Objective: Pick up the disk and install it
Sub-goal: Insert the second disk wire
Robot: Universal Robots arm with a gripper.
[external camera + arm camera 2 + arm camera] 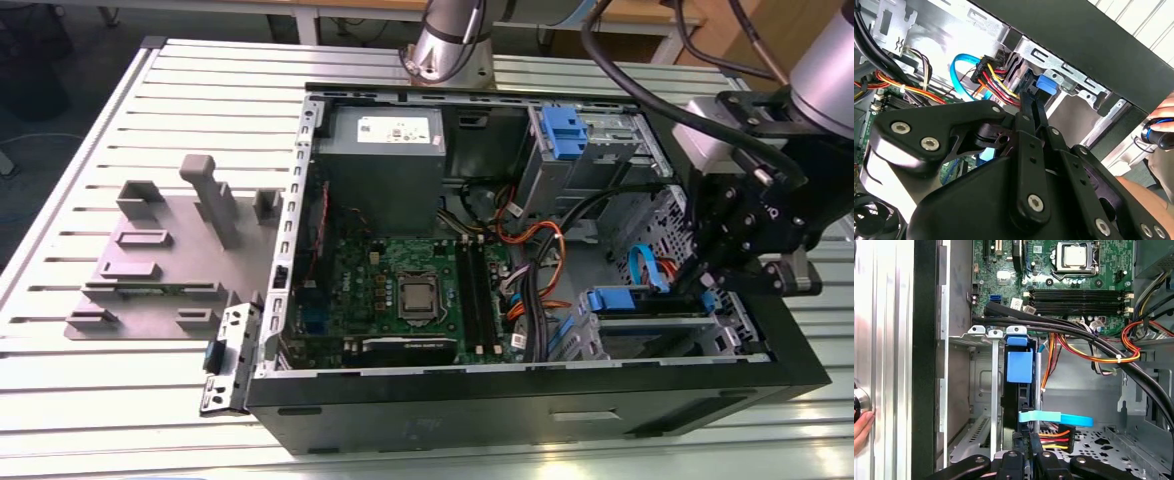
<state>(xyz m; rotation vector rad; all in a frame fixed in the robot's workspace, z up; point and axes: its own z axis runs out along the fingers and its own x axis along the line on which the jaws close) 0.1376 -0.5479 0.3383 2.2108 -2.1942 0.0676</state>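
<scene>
The disk (617, 299) sits in the lower drive cage (727, 335) of the open computer case, at the exterior view's right. Its blue carrier front (1019, 365) faces the motherboard, and its dark body runs edge-on down the slot in the first wrist view. My gripper (705, 290) hangs at the cage, its fingertips over the disk's rear part. In the second wrist view its fingers (1026, 115) lie together, pointing at the blue tab (1046, 86). They look shut with nothing between them. Whether the tips touch the disk is hidden.
Black and coloured cables (1094, 347) and a light-blue data cable (1054, 418) cross the bay beside the cage. Another blue-handled carrier (563, 130) sits in the upper bay. A grey slotted stand (160, 260) is on the table left of the case. A person's hand (1164, 120) is by the case wall.
</scene>
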